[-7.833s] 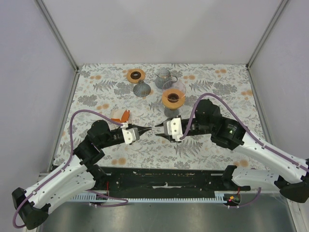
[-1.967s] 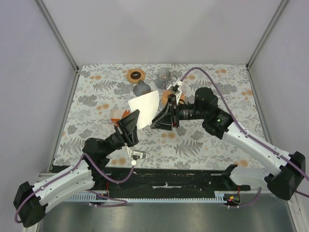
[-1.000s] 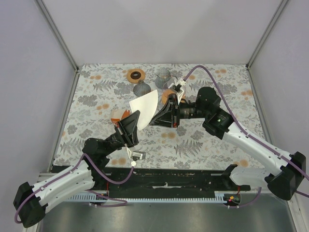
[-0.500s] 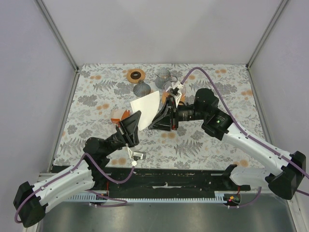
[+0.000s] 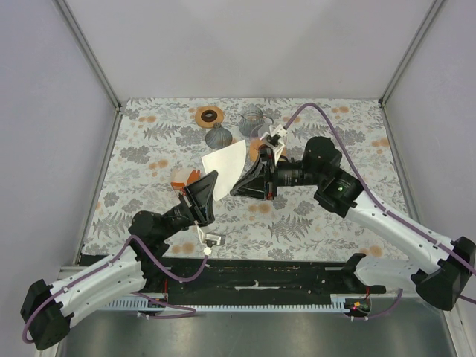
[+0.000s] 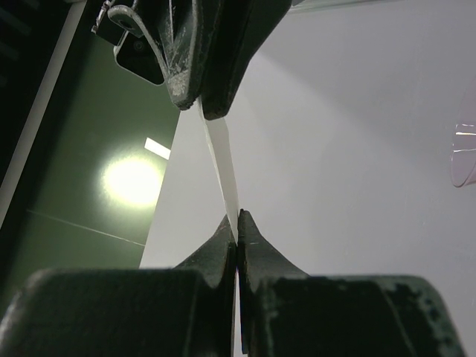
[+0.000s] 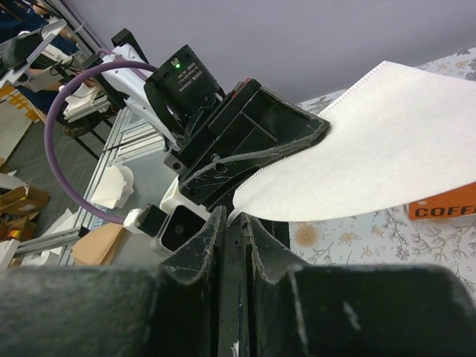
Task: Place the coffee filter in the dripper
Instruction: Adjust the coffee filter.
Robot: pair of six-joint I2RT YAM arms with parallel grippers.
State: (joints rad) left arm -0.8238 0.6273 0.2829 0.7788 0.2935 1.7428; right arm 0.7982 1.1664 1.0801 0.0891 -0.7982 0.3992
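The coffee filter (image 5: 224,163), a flat white paper fan, hangs in the air between both arms. My left gripper (image 5: 212,187) points upward and is shut on the filter's lower edge; the left wrist view shows the paper (image 6: 222,152) pinched at the fingertips (image 6: 236,219). My right gripper (image 5: 236,187) comes in from the right and is shut on the filter's pointed corner (image 7: 239,216). The wide serrated edge (image 7: 372,149) fans up to the right. The dripper (image 5: 258,147), orange with a dark centre, stands just behind the right wrist, mostly hidden by it.
At the back stand a second orange ring (image 5: 210,115), a dark grey ribbed cone (image 5: 218,136) and a clear glass jug (image 5: 251,117). An orange-and-white packet (image 5: 184,177) lies on the flowered table (image 5: 149,149) left of the left gripper. Metal posts and grey walls enclose the cell.
The right wrist has shifted slightly beside the filter and its jaws eased and closed again. The filter's top edge moved a little. The left arm has stayed still.
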